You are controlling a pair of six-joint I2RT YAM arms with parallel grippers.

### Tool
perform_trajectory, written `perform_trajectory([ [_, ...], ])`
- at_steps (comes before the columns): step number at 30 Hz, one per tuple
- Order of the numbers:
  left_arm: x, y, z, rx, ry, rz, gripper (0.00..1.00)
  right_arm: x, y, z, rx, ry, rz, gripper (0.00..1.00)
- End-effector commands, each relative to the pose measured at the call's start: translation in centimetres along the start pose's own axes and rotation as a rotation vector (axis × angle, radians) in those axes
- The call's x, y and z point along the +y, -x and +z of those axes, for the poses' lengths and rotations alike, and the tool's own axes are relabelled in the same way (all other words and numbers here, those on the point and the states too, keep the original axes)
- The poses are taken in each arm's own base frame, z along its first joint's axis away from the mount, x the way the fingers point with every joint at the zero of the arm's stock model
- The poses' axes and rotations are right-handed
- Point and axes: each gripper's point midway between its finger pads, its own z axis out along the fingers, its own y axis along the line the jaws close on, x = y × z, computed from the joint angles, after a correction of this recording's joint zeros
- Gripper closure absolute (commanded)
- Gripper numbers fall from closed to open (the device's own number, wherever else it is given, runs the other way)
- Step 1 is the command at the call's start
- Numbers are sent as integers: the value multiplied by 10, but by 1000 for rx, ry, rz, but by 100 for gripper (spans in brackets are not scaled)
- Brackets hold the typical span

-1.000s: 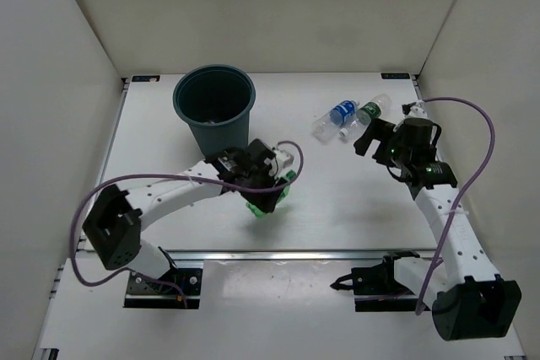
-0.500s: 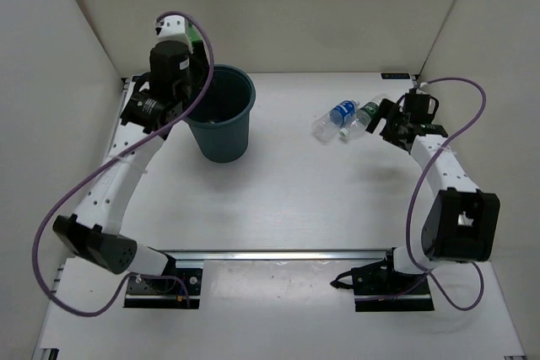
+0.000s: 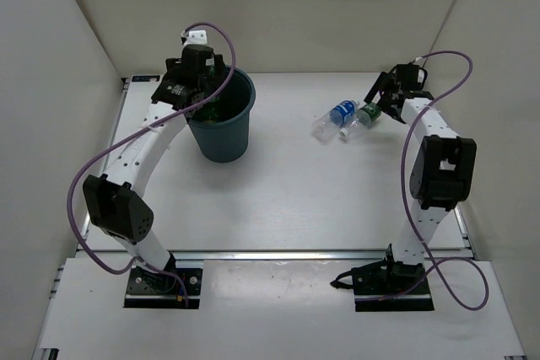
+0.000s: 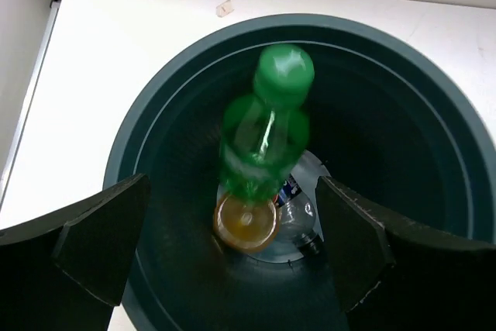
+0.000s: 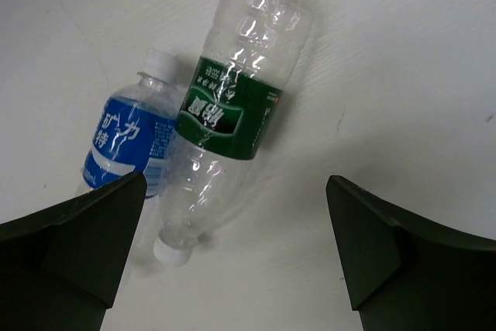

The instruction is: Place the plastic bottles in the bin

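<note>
My left gripper (image 3: 201, 90) hangs open over the dark teal bin (image 3: 223, 137). In the left wrist view its jaws (image 4: 234, 191) stand wide apart, and a green bottle (image 4: 267, 137) is loose between them, blurred, inside the bin (image 4: 155, 114). Beneath it lie an orange bottle (image 4: 246, 225) and a clear bottle (image 4: 301, 213). Two clear bottles lie side by side on the table at the back right, one blue-labelled (image 3: 335, 117) (image 5: 128, 141) and one dark-green-labelled (image 3: 366, 114) (image 5: 230, 110). My right gripper (image 3: 385, 99) (image 5: 236, 191) is open above the green-labelled one, touching nothing.
White walls close in the table (image 3: 304, 191) on the left, back and right. The bin stands at the back left, close to the left wall. Purple cables loop off both arms.
My left arm swung from mid-table up to the bin with the green bottle, then opened and let it go. My right arm stretched farther back, above the two lying bottles.
</note>
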Motion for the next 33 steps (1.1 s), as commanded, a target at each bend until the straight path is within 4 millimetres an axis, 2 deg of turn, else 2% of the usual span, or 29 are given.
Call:
perform_trajectory([
  [1,-3,47,-45,-110,-41,-10,1,9,22,9,-49,-20,15,1],
  [4,-20,56,-75,-103,-171,-14,1,6,28,23,-66,-65,38,1],
  [5,-34,47,-87,-72,-264,3,1,6,30,24,-69,-72,40,2],
  [6,-49,39,-96,-49,-330,19,2,5,23,30,-48,-78,44,2],
  [7,-61,23,-109,-14,-414,30,2,3,23,36,-52,-82,60,2],
  [8,-76,-1,-124,28,-492,63,2,-1,18,42,-40,-95,66,1],
  [9,-85,-11,-139,37,-537,62,2,2,19,44,-37,-80,73,2],
  [10,-92,-46,-136,109,-555,91,2,-1,13,52,-15,-87,84,2],
  [11,-98,-76,-143,164,-596,120,2,-2,8,61,-4,-96,69,2],
  [12,-100,-106,-147,243,-624,113,1,2,16,61,-13,-91,70,2],
  [13,-95,-117,-150,272,-630,98,1,-2,7,68,15,-108,59,3],
  [14,-92,-148,-148,353,-649,107,1,-2,5,75,19,-121,57,4],
  [15,-87,-155,-152,370,-664,85,1,-2,9,74,17,-130,58,5],
  [16,-78,-177,-150,416,-640,87,1,-7,-5,82,61,-151,54,8],
  [17,-67,-189,-148,426,-603,83,1,-7,-3,84,58,-156,52,8],
  [20,-45,-197,-152,419,-547,52,1,-13,-15,90,83,-185,60,16],
  [22,-38,-195,-155,402,-550,5,1,-19,-27,91,110,-207,69,24],
  [24,-36,-191,-158,388,-553,-17,1,-18,-25,83,100,-203,84,44],
  [25,-33,-187,-158,369,-541,-26,2,-22,-33,82,110,-219,71,48],
  [26,-32,-186,-160,366,-540,-33,1,-21,-19,72,72,-211,80,54],
  [27,-29,-185,-160,358,-534,-32,1,-26,-16,62,45,-233,79,58],
  [29,-22,-186,-159,354,-514,-41,1,-24,3,40,-6,-222,69,60],
  [33,-9,-192,-155,362,-477,-60,1,-11,43,-21,-140,-191,17,64],
])
